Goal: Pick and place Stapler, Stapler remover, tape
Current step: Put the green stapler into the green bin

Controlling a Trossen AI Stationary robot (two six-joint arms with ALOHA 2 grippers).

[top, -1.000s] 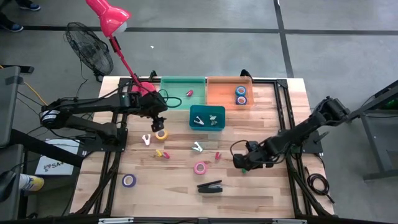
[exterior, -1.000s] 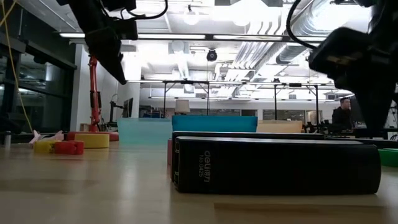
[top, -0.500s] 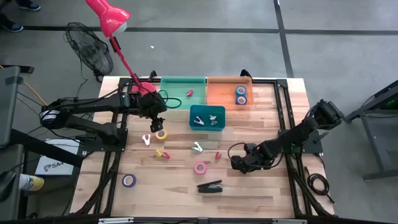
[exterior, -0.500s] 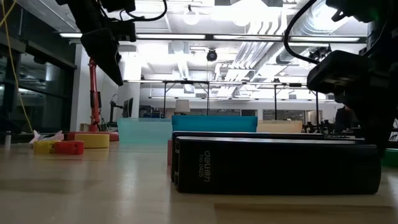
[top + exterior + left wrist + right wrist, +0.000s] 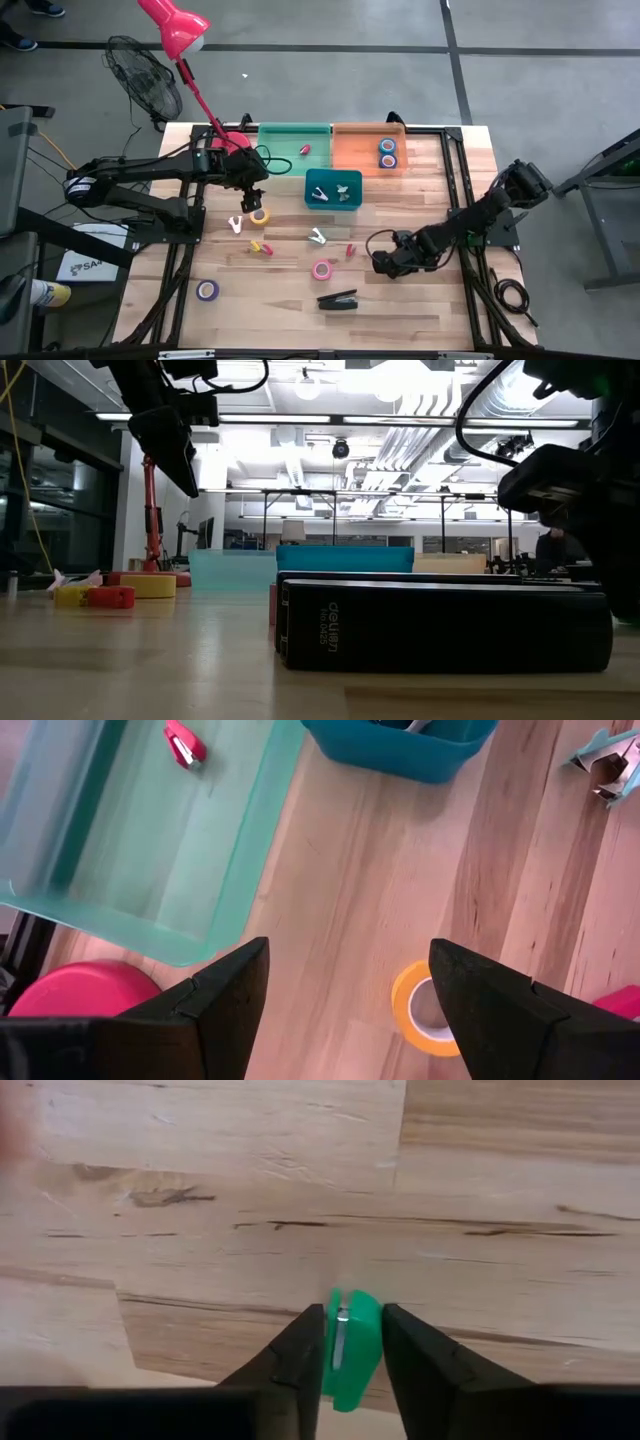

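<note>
Your right gripper sits low over the bench, its fingers clamped on a small green stapler remover pinched between them. Your left gripper hangs with fingers spread and empty; the yellow tape lies on the bench well below them. The black stapler lies well apart from both sets of fingers.

There are five tape rolls: yellow, pink, purple and two blue. There are three bins and one stapler.
</note>
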